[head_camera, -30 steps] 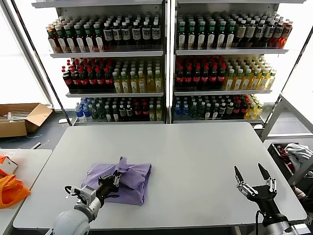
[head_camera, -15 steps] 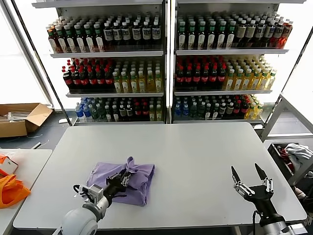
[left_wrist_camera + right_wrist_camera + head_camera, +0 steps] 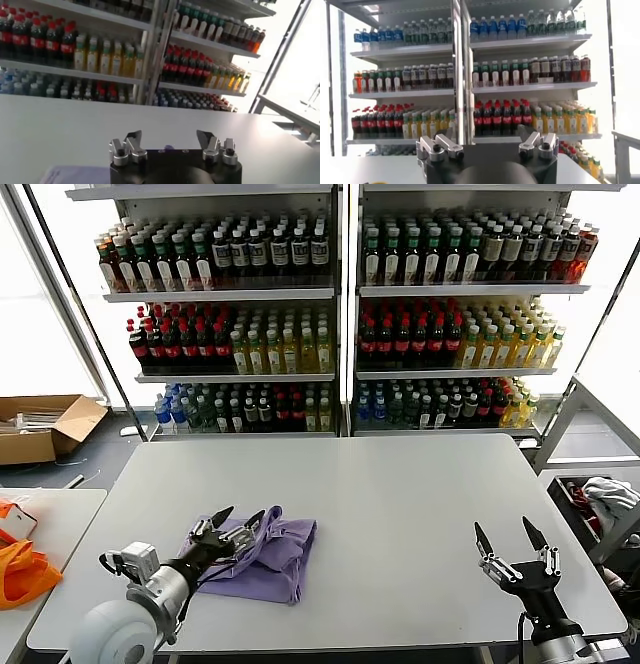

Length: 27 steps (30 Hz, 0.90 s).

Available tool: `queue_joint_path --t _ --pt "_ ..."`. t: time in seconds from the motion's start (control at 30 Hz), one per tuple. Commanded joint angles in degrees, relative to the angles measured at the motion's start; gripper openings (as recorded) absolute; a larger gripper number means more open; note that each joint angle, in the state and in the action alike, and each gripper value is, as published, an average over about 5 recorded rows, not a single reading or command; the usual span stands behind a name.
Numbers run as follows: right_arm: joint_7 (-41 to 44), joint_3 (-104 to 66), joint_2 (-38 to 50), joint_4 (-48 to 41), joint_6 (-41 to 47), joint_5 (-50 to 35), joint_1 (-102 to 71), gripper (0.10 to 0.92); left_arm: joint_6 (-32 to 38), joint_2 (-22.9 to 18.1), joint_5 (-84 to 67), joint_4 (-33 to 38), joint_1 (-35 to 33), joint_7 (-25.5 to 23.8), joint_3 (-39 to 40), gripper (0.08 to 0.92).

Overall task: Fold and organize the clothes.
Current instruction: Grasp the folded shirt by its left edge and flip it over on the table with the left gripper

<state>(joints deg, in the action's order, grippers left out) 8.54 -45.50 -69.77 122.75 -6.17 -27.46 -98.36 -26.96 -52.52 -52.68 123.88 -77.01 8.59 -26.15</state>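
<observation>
T-shirt (image 3: 262,552): folded bundle on the table (image 3: 400,504), near-left part, long axis running roughly 8 to 2 o'clock
Left gripper (image 3: 230,525): nearer arm, fingers spread, over the bundle's 9 o'clock edge, holding nothing
Right gripper (image 3: 512,547): spread wide, idle, well apart at 3 o'clock
Hidden: shirt's left edge behind the left gripper; print not visible

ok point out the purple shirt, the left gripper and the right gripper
purple shirt (image 3: 270,556), head view, middle of the folded fabric
left gripper (image 3: 232,521), head view, between its open fingertips
right gripper (image 3: 510,534), head view, between its open fingertips
</observation>
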Motion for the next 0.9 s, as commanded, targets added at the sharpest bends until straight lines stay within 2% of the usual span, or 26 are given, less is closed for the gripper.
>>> queue_joint_path --t 0.03,0.17,0.47,0.7,0.9 --pt "0.0 1.2 0.1 -0.3 0.0 0.2 0.4 0.823 -6.1 3.6 -7.4 -8.5 -2.1 0.9 -12.8 0.764" --pt "0.2 1.9 0.2 -0.3 0.3 0.6 0.8 0.823 -6.0 3.2 -5.1 -13.0 -1.8 -0.5 -10.6 0.817" --pt "0.1 1.6 1.0 0.1 0.7 0.4 0.5 0.823 -5.3 1.9 -4.3 -17.5 0.9 -1.6 -8.7 0.823" --pt "0.1 2.1 0.9 0.4 1.0 0.5 0.7 0.823 -4.3 1.3 -3.2 -19.6 0.7 -3.1 -7.4 0.823" --pt "0.0 1.6 1.2 1.4 1.3 0.1 0.5 0.823 -3.9 0.0 -1.2 -18.6 -0.1 -3.9 -6.2 0.823"
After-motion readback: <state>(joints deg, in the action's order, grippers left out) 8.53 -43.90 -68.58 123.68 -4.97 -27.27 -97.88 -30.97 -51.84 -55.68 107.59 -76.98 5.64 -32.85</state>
